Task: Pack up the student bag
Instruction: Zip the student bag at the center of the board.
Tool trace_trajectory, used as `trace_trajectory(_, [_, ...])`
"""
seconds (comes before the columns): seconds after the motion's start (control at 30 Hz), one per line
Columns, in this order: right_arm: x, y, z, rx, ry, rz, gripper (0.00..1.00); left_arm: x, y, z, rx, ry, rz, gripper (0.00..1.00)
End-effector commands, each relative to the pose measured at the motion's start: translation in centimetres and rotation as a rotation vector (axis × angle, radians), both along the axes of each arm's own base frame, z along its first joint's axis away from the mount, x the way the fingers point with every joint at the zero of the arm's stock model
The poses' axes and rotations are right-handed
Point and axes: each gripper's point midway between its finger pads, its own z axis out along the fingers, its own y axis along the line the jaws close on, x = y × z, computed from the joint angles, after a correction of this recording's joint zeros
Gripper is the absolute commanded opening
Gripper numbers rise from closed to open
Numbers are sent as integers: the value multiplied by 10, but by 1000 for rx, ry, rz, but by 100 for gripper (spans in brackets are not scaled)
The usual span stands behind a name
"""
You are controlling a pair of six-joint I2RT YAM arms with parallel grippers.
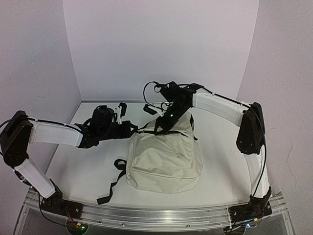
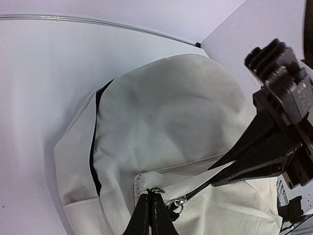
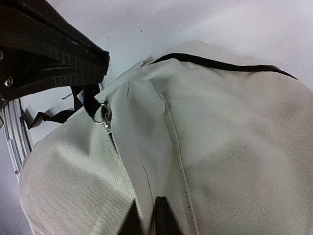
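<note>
From the overhead camera I see the large soft cream fabric backpack (image 1: 166, 156) with black zippers lying flat on the white table (image 1: 83, 161), roughly central between the two arms, its top end pointing away from the bases and a loose black shoulder strap (image 1: 113, 180) trailing off its left side toward the near edge. My left gripper (image 1: 131, 128) reaches in from the left to the bag's far left corner, and my right gripper (image 1: 165, 123) comes down from the right onto the far end; both touch the bag, but this view is too coarse for me to read the fingers. On the left wrist camera the backpack (image 2: 161, 112) fills the frame, and the left gripper (image 2: 151, 198) has its two black fingers pressed tight together on the bag at the end of a zipper, just beside a small metal pull ring (image 2: 173, 203); I cannot tell exactly which bit it pinches. The right gripper (image 2: 218, 176) shows at the right, its tips down on the same black zipper line. On the right wrist camera the backpack (image 3: 220, 137) again fills the frame, and the right gripper (image 3: 148, 204) is drawn nearly together, pinching a fold of the cream cloth beside the seam. The left gripper (image 3: 98, 66) sits top left, a short black tab hanging under it to the metal pull ring (image 3: 101, 117).
</note>
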Motion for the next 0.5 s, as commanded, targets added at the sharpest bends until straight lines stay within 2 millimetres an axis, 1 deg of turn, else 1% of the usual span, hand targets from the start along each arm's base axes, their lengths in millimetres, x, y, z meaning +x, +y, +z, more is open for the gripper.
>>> trace_trajectory(0.0, [0,-16,38,0,-95,2,0,15,9,2,15,2,99,0])
trace_trajectory(0.07, [-4,-22,44,-8,-112,6,0,21,19,-9,41,30,163,0])
trace_trajectory(0.17, [-8,-31,46,-31,-135,16,0,28,31,-26,63,81,228,0])
trace_trajectory(0.3, [-10,-44,48,-49,-145,12,0,33,39,-48,69,140,264,0])
trace_trajectory(0.37, [-11,-48,46,-58,-141,5,0,36,40,-52,62,156,266,0])
trace_trajectory(0.47, [-12,-52,41,-66,-124,-5,0,42,30,-45,44,141,224,1])
